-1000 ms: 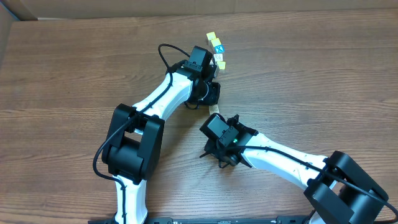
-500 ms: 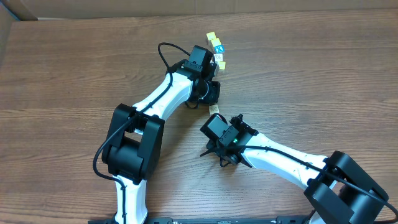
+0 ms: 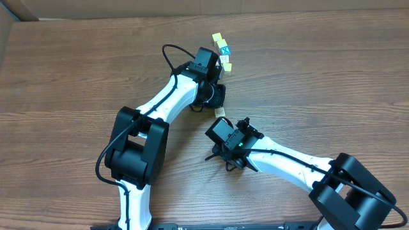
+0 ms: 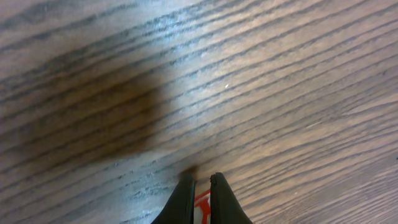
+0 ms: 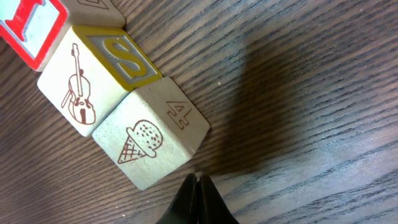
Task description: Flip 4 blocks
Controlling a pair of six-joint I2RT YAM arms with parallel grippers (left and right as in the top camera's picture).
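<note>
— Blocks [image 5: 93, 74] first: where do we find them?
— Our right wrist view has them in a row on the desk [image 5: 298, 93], running up to the left. Nearest is the cone block [image 5: 146, 149], a 4 on its top. Touching it is the violin block [image 5: 78, 93], a yellow-framed S on top. Then comes the red block [image 5: 28, 28]. Another of its faces [image 5: 93, 4] shows at the top edge.
— And our right hand [image 5: 198, 180]?
— Pressed together, pinching nothing. Its tips sit just beside the cone block's near edge; we cannot tell whether they touch it.
— Our left hand [image 4: 201, 182]?
— Pressed together too, low over the desk. A sliver [image 4: 200, 202] of red and white shows through the slit between its fingers; we cannot tell which block that is.
— From overhead?
— Both arms reach toward mid-desk, wrists near each other. Between them we make out only a cream scrap [image 3: 220, 112]. Just beyond the left wrist, two yellow cubes [image 3: 217, 37] and a blue cube [image 3: 223, 46] stand in a short line.
</note>
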